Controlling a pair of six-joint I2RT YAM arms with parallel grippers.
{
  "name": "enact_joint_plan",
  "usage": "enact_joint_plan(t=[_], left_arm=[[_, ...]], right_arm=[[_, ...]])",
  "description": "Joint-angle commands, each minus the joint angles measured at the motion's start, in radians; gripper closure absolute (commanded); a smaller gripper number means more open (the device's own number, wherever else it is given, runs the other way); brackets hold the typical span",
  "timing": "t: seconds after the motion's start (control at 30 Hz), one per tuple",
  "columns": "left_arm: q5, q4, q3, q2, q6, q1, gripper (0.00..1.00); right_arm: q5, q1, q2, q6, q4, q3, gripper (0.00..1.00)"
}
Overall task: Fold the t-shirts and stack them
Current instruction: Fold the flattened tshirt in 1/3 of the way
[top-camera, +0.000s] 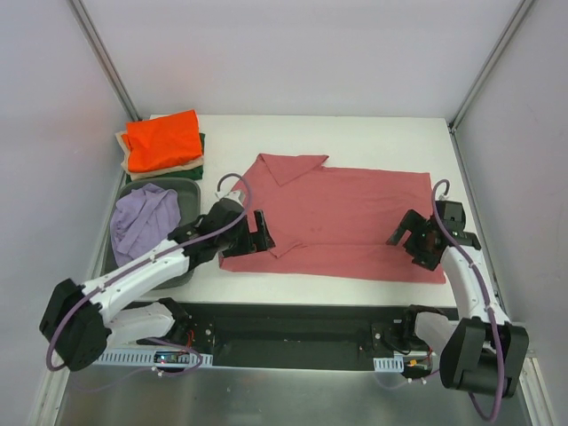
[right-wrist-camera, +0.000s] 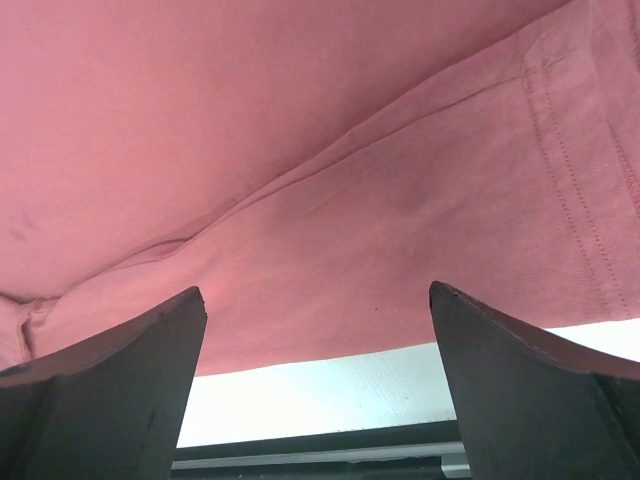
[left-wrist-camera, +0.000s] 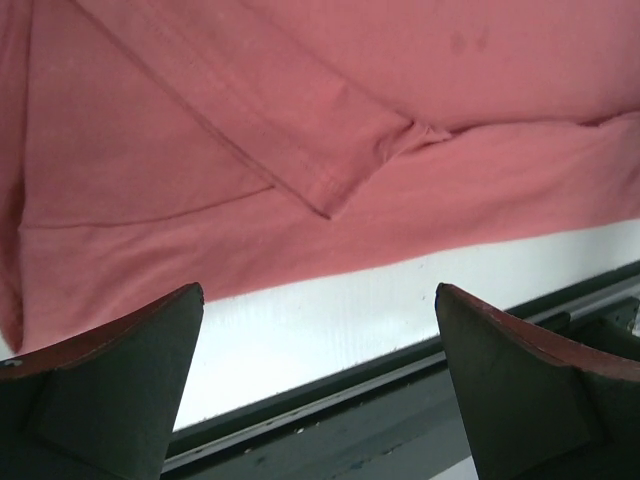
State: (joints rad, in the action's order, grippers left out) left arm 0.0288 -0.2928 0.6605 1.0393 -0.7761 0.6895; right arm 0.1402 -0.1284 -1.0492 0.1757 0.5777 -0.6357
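Top external: rose-red t-shirt [top-camera: 346, 213] lies flat, sideways across mid table [top-camera: 355, 133], collar end left, hem right. The near side looks already folded in, and my read is that the near long edge gets straightened next. Left gripper [top-camera: 260, 232] is over the near-left sleeve area and right gripper [top-camera: 410, 244] over the near-right end, one per end, probably so the long edge lies evenly. Both are spread wide and hold nothing. Far left is a stack: orange t-shirt [top-camera: 162, 140] on top, with only slivers of the beige t-shirt [top-camera: 124, 142] and dark green t-shirt [top-camera: 201, 153] showing beneath. Lavender t-shirt [top-camera: 146, 222] sits crumpled in the grey bin [top-camera: 191, 185], partly behind the left arm.

Left wrist: left gripper [left-wrist-camera: 318, 292] has its jaws wide apart with nothing between them, hanging over the shirt's near edge where cloth [left-wrist-camera: 450, 120] meets white table [left-wrist-camera: 330, 310]. The sleeve [left-wrist-camera: 300, 130] is folded diagonally onto the body. Whether the fingertips touch the cloth cannot be told, and the shirt is cropped on three sides.

Right wrist: right gripper [right-wrist-camera: 315, 292] is also fully spread and empty, just above the near edge of the shirt [right-wrist-camera: 300, 150]. The stitched hem [right-wrist-camera: 580, 180] runs down the right. A crease line crosses the cloth, and how many layers lie there is hard to tell.
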Motion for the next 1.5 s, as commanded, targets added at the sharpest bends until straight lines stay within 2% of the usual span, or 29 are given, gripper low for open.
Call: enact_joint_plan(t=[0.0, 0.1, 0.3, 0.53, 0.87, 1.1, 1.2, 1.33, 1.47], left_arm=[[-0.084, -0.013, 0.111, 0.172, -0.034, 0.036, 0.03], [-0.078, 0.01, 0.18, 0.307, 0.001, 0.045, 0.16], [0.022, 0.08, 0.238, 0.482, 0.021, 0.047, 0.44], [0.04, 0.078, 0.263, 0.573, 0.008, 0.047, 0.51], [0.022, 0.073, 0.312, 0.634, 0.021, 0.045, 0.72], [-0.023, 0.044, 0.335, 0.624, 0.04, 0.048, 0.73], [-0.048, 0.034, 0.356, 0.634, 0.055, 0.047, 0.79], [-0.055, 0.017, 0.404, 0.676, 0.092, 0.045, 1.0], [-0.075, -0.006, 0.484, 0.714, 0.165, 0.047, 1.0]], right_arm=[[-0.005, -0.002, 0.09, -0.002, -0.027, 0.019, 0.04], [0.028, -0.002, 0.101, 0.007, -0.047, 0.031, 0.04], [0.058, -0.002, 0.063, 0.005, -0.052, 0.042, 0.04], [0.108, -0.002, 0.025, 0.007, -0.076, 0.051, 0.04], [0.114, -0.002, 0.017, 0.007, -0.082, 0.053, 0.04], [0.125, -0.002, 0.017, 0.005, -0.085, 0.056, 0.04], [0.128, -0.002, 0.015, 0.004, -0.085, 0.056, 0.04], [0.128, -0.002, 0.014, 0.002, -0.084, 0.053, 0.04], [0.128, -0.002, 0.017, -0.001, -0.081, 0.051, 0.04]])
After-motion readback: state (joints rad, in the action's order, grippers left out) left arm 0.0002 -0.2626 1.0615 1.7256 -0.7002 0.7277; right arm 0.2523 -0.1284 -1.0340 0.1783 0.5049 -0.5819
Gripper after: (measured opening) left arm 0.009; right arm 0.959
